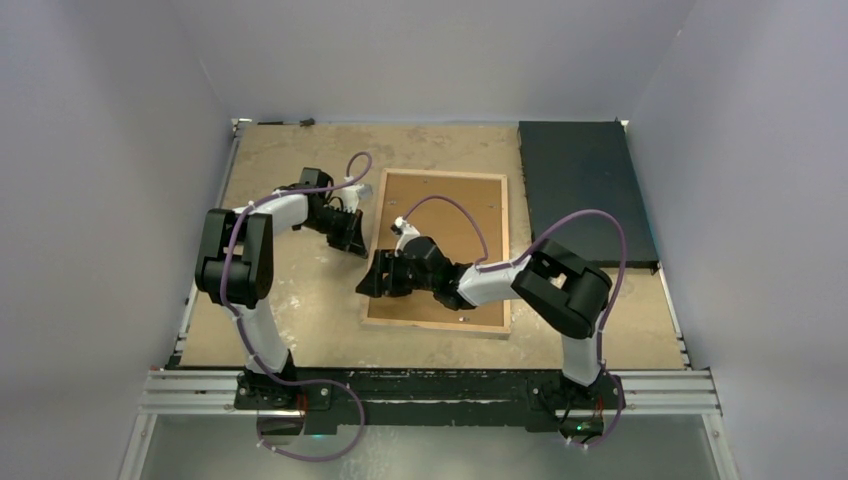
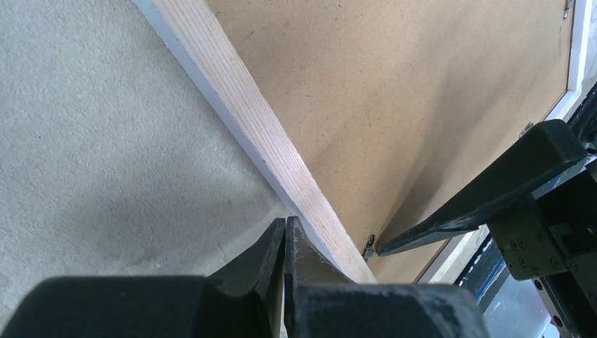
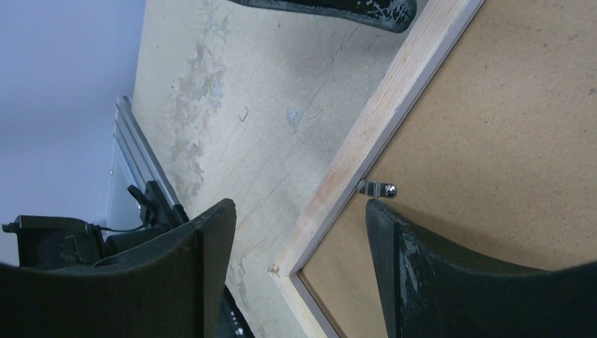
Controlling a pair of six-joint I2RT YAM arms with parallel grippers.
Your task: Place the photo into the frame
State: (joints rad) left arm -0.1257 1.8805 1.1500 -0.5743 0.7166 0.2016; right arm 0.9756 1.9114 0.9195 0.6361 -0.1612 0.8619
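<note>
Pinched shut, the left end effector (image 2: 284,225) sits at the left wooden rail of the frame (image 1: 430,324), which lies back-up mid-worktop (image 1: 290,320) (brown backing board (image 1: 450,205) seated inside). Over that same rail the right end effector (image 3: 299,211) gapes wide beside a metal clip (image 3: 380,188); a black mat (image 1: 585,190) lies far right.

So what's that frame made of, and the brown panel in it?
The frame looks like pale bare wood, grain lines showing, with a whitish outer edge. The panel seems matte brown fibreboard: finely speckled, no grain. Its clip looks like shiny metal.
</note>
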